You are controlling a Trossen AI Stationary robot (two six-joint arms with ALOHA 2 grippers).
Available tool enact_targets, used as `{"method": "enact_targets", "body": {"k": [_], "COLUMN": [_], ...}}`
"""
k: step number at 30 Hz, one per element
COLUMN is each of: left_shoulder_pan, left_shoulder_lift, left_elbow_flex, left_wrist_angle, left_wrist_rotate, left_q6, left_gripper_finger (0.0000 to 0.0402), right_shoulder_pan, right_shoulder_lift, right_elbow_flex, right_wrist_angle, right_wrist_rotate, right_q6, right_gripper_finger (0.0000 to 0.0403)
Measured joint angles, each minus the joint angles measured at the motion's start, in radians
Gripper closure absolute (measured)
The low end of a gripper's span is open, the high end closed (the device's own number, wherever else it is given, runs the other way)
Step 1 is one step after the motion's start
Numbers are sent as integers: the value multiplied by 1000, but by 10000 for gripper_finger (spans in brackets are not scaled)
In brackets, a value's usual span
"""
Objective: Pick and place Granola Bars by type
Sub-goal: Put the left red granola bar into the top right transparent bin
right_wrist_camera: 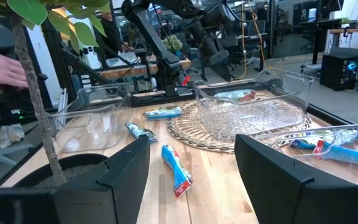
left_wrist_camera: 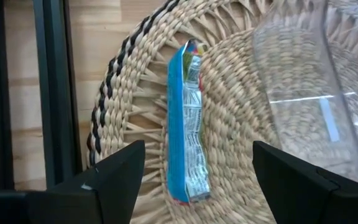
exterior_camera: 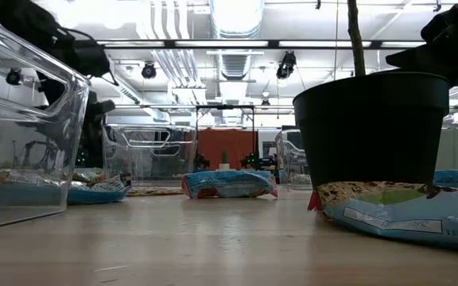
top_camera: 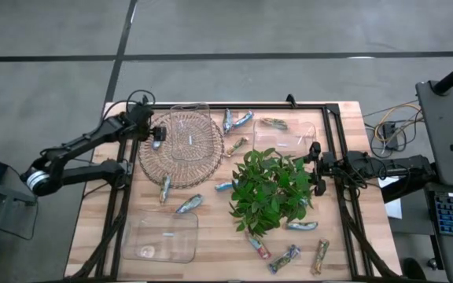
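Left tool (top_camera: 157, 140): fingers spread, holding nothing, poised over the 9 o'clock rim of the woven mat (top_camera: 152, 161).
Bar under left tool (left_wrist_camera: 187, 124): lies on the mat's weave directly between the two spread fingers, touching neither; long and narrow, one blue edge, silvery crinkled foil with small print.
Clear dish on mat (top_camera: 189, 134): just beside that bar, toward the mat's centre.
Right tool (top_camera: 316, 169): fingers spread, holding nothing, at 3 o'clock of the plant (top_camera: 270, 189), close to its leaves.
Granola Bars (top_camera: 189, 204): scattered flat on the worktop (top_camera: 211, 259); two at 12 o'clock of the mat's right edge, two more at its 6 o'clock, one in the clear container (top_camera: 285, 130) at 12 o'clock of the plant, several at 5 to 6 o'clock of the plant.
Wrappers: silvery-blue for most; some tan-brown or multicoloured near the worktop's lower right.
Empty clear tray (top_camera: 162, 237): at 8 o'clock of the plant, near the worktop's edge.
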Motion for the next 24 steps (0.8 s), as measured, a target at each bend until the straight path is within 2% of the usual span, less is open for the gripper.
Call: {"method": "enact_targets", "body": {"k": [13, 24], "left_shoulder_pan": [19, 39], "left_shoulder_lift": [53, 98], "left_elbow_flex": [-117, -161], "left_wrist_angle": [157, 251], "left_wrist_rotate": [43, 66], "left_q6": [22, 49], "left_gripper_finger": [124, 124], "right_shoulder_pan": [0, 0], "right_shoulder_lift": [0, 0], "right_elbow_flex": [0, 0], "right_wrist_angle": [0, 0], "right_wrist_rotate": [0, 0], "right_q6": [0, 0], "right_gripper_finger": [179, 179]}}
